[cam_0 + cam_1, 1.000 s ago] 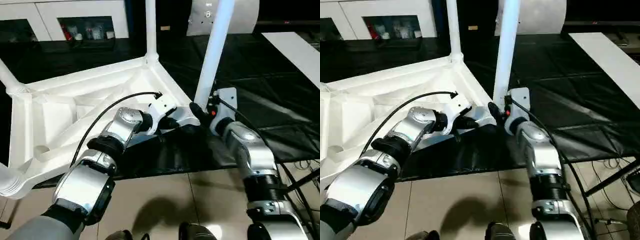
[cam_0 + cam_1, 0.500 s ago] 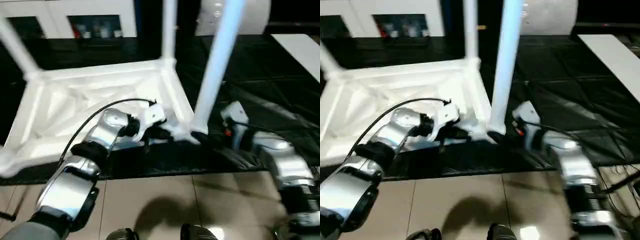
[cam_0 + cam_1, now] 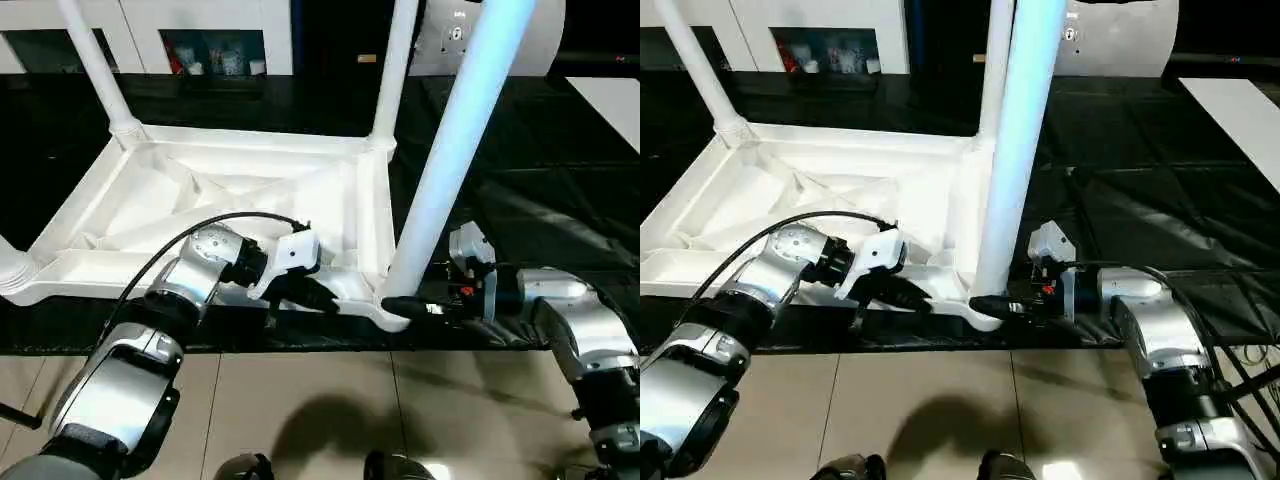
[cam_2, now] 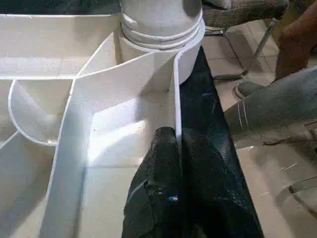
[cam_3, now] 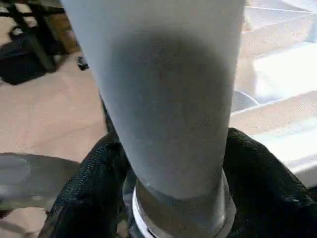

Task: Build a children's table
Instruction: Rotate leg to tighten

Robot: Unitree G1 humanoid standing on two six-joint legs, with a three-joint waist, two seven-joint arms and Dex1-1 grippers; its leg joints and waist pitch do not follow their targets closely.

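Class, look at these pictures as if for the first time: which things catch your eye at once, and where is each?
An upturned white table top lies on the black work surface, its legs pointing up. The nearest leg rises from the near corner, with the right end effector around its base. The left end effector is shut on the top's near rim.

The left arm reached forward and inward, forearm bent toward the middle, and its left gripper (image 3: 318, 297) pointed to the robot's right with both fingers (image 4: 163, 163) pinched tight on the table rim (image 4: 177, 119). The right arm lay low and folded inward, and the right gripper (image 3: 405, 306) pointed left, its fingers (image 5: 89, 198) set one on each side of the leg (image 5: 168, 99) near its base.
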